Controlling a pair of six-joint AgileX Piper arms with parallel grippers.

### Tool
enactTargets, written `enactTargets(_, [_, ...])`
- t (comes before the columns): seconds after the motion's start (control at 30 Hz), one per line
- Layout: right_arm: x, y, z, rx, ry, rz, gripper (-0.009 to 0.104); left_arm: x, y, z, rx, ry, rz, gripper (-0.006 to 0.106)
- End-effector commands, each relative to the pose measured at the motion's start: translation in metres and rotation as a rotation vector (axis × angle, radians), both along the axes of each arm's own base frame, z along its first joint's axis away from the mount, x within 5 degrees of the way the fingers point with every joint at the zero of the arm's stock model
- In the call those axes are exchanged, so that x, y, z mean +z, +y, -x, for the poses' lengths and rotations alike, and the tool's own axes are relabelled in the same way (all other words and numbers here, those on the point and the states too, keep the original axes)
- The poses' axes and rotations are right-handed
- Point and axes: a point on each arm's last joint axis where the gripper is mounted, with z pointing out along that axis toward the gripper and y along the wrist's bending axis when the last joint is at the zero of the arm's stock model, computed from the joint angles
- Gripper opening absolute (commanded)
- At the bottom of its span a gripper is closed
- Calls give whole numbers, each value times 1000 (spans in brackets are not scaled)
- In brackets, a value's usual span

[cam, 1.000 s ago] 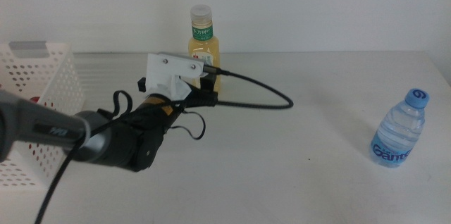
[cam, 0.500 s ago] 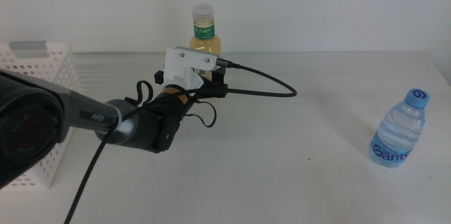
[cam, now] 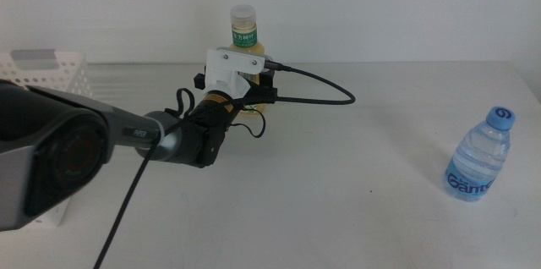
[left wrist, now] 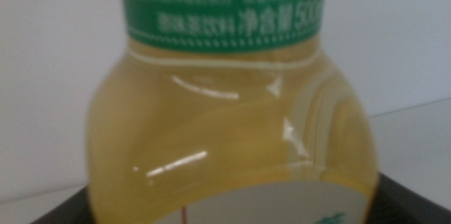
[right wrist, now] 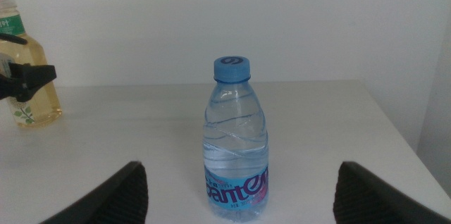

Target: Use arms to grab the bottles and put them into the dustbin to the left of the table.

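From my station, one thing in view is a plain white wall [cam: 406, 7] running across the back, matte and evenly lit on both feeds.

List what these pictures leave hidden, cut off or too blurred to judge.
- Yellow bottle, middle view: the left gripper housing covers its lower body, so the grip cannot be judged.
- Left wrist view: the bottle fills the frame; its cap and base are cut off and the label print is blurred.
- Basket, middle view: the arm and the picture's edge hide its inside.
- Right gripper, right wrist view: only the jaw tips show, apart, short of the water bottle.
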Motion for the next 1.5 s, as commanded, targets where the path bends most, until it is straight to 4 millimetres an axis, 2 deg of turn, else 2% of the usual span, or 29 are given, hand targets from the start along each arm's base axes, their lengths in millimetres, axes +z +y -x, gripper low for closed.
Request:
enactTargets(0.0, [11, -1, 2, -11, -111, 7, 76, 41, -3, -8, 4, -153, 80, 90])
enactTargets(0.23, [11, -1, 2, -11, -111, 7, 76, 40, 2, -18, 57, -166, 85, 90])
enactTargets(0.33, [11, -1, 2, -11, -111, 7, 76, 39, 3, -21, 72, -168, 96, 84])
enactTargets(0.43, [11, -1, 2, -11, -111, 7, 76, 41, 3, -21, 69, -169, 95, 67])
enactTargets(0.53, [11, -1, 2, -11, -111, 7, 76, 46, -1, -19, 47, -166, 93, 40])
enactTargets(0.63, [11, -1, 2, -11, -111, 7, 76, 60, -3, -16, 36, -84, 84, 15])
enactTargets(0.73, [11, -1, 2, -11, -111, 7, 76, 77, -3, -11, 27, 24, 44, 3])
enactTargets(0.9, [11, -1, 2, -11, -111, 7, 76, 108, -1, 2, -9, 143, -31, 2])
enactTargets(1.1, [11, -1, 2, -11, -111, 7, 76, 144, 6, 29, -64, 326, -123, 2])
enactTargets(1.27, [11, -1, 2, -11, -111, 7, 76, 182, 16, 59, -93, 435, -149, 3])
enactTargets(1.47, [11, -1, 2, -11, -111, 7, 76, 213, 32, 98, -108, 587, -229, 3])
